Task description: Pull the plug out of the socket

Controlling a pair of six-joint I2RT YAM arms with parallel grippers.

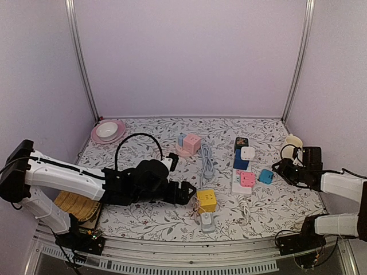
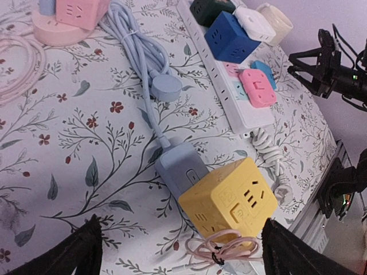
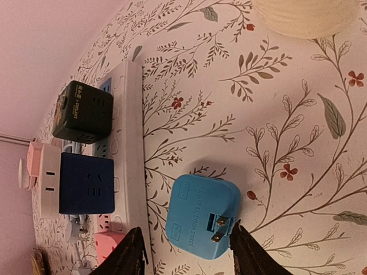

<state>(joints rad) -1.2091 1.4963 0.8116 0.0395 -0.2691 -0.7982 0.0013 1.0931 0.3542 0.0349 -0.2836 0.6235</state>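
Observation:
A yellow cube socket (image 2: 232, 200) lies on the floral cloth, also seen in the top view (image 1: 206, 200). A grey-blue socket strip shows from under its far side, and its cable runs up to a coil (image 2: 137, 51). My left gripper (image 2: 180, 240) is open, with its fingers wide on either side just short of the cube; it also shows in the top view (image 1: 188, 192). My right gripper (image 3: 186, 246) is open above and just short of a light-blue adapter (image 3: 200, 215) that lies loose on the cloth, prongs up, beside the white power strip (image 3: 133, 143).
The strip carries dark-blue (image 3: 86, 183), black (image 3: 83, 112) and pink (image 2: 258, 86) cube adapters. A thin pink cord bundle (image 2: 229, 246) lies against the yellow cube. A pink cube on a round base (image 1: 189, 143), a pink plate with a bowl (image 1: 108, 132), a cream cup (image 1: 291, 142) and a woven mat (image 1: 77, 203) sit around.

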